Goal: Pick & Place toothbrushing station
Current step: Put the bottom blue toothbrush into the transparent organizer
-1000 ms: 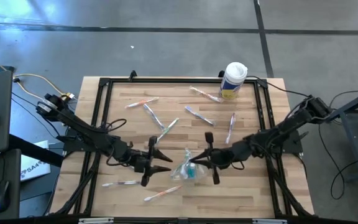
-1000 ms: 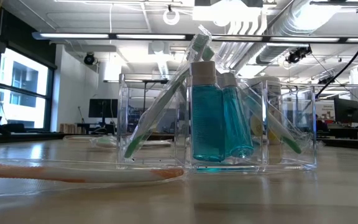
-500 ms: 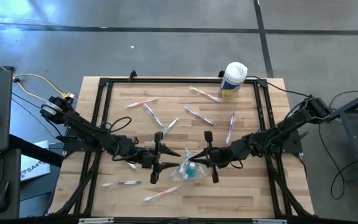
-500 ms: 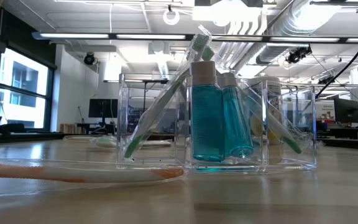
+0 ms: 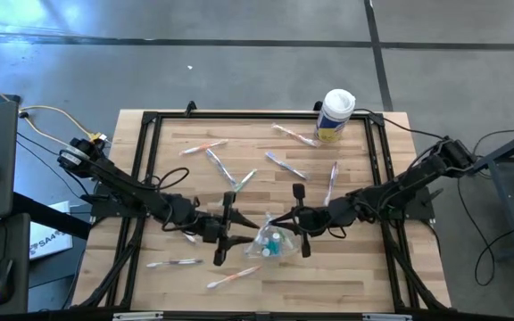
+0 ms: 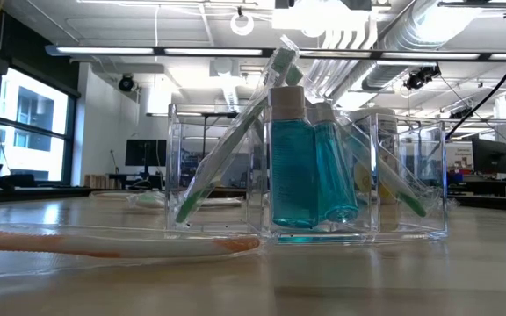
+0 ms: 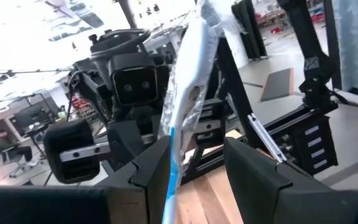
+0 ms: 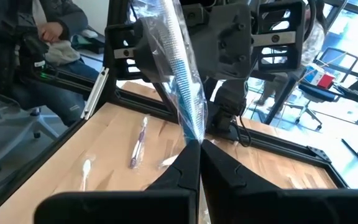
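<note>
The toothbrushing station (image 6: 306, 158) is a clear plastic holder with two teal bottles and green toothbrushes. It stands on its base at the table's middle (image 5: 275, 244), below and between my two grippers. My right gripper (image 8: 196, 146) (image 5: 277, 225) is shut on a blue toothbrush in a clear wrapper (image 8: 182, 81). My left gripper (image 7: 197, 149) (image 5: 242, 230) faces it, open. The wrapped toothbrush (image 7: 188, 74) rises between the left fingers, close beside one of them (image 7: 151, 165). Whether it touches that finger does not show. My right gripper pinches the lower end of the wrapped toothbrush (image 8: 192, 135) between its two fingertips. The fingers come in about level from the table's right. The toothbrush sticks up from them at a slant, lifted clear of the table.
A white canister with a yellow label (image 5: 335, 114) stands at the far right. Several wrapped toothbrushes lie scattered on the wood (image 5: 217, 165) (image 5: 175, 263) (image 6: 112, 241). A black frame (image 5: 150, 160) rims the table. A person sits beyond the table (image 8: 36, 37).
My left gripper has moved toward the table's right, closer to my right gripper and the held toothbrush, and has risen a little. The station has stayed where it was.
</note>
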